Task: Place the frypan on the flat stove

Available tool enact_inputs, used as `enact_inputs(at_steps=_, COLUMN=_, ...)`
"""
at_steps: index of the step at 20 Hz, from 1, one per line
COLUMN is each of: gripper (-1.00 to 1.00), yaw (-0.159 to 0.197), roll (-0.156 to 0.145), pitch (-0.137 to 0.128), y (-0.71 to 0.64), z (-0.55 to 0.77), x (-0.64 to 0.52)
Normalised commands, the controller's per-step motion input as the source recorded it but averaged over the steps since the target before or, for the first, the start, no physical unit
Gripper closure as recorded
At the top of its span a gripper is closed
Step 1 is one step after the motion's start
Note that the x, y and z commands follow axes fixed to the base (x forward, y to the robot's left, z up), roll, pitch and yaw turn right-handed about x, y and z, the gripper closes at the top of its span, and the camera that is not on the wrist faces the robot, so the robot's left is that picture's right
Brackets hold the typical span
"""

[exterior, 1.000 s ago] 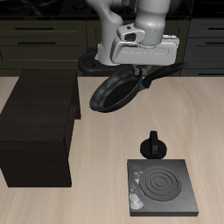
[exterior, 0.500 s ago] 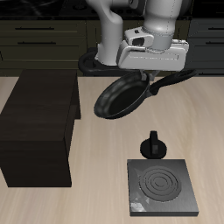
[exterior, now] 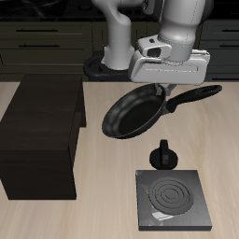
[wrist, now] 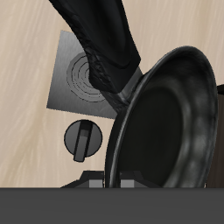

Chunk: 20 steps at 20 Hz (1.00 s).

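Observation:
The frypan (exterior: 133,113), round, black and shallow, hangs tilted in the air above the table. Its long handle (exterior: 196,95) sticks out sideways. My gripper (exterior: 169,88) is shut on the pan's rim close to the handle. In the wrist view the frypan (wrist: 166,114) fills much of the picture, with its handle (wrist: 101,35) crossing over the flat stove (wrist: 77,80). The flat stove (exterior: 173,199), a dark grey slab with ring marks, lies on the table nearer the front edge, below the pan and apart from it.
A small black knob (exterior: 164,154) stands on the table just behind the stove, under the pan; it also shows as the knob (wrist: 83,140) in the wrist view. A large dark brown box (exterior: 39,135) stands on the table's other side.
My gripper has carried the frypan sideways away from the brown box and slightly toward the front. The handle still sticks out much as before.

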Motion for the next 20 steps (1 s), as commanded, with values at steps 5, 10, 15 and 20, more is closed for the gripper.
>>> enact_inputs(at_steps=5, gripper=1.0, yaw=-0.005, roll=0.024, pitch=0.03, y=0.01, z=0.03, x=0.36)
enact_inputs(at_steps=10, gripper=1.0, yaw=0.021, roll=-0.025, pitch=-0.029, y=0.01, z=0.18, x=0.38)
enact_inputs(at_steps=15, gripper=1.0, yaw=-0.007, roll=-0.038, pitch=-0.001, y=0.0, z=0.11, x=0.33)
enact_inputs(at_steps=20, gripper=1.0, yaw=0.013, roll=-0.012, pitch=-0.005, y=0.05, z=0.09, x=0.34)
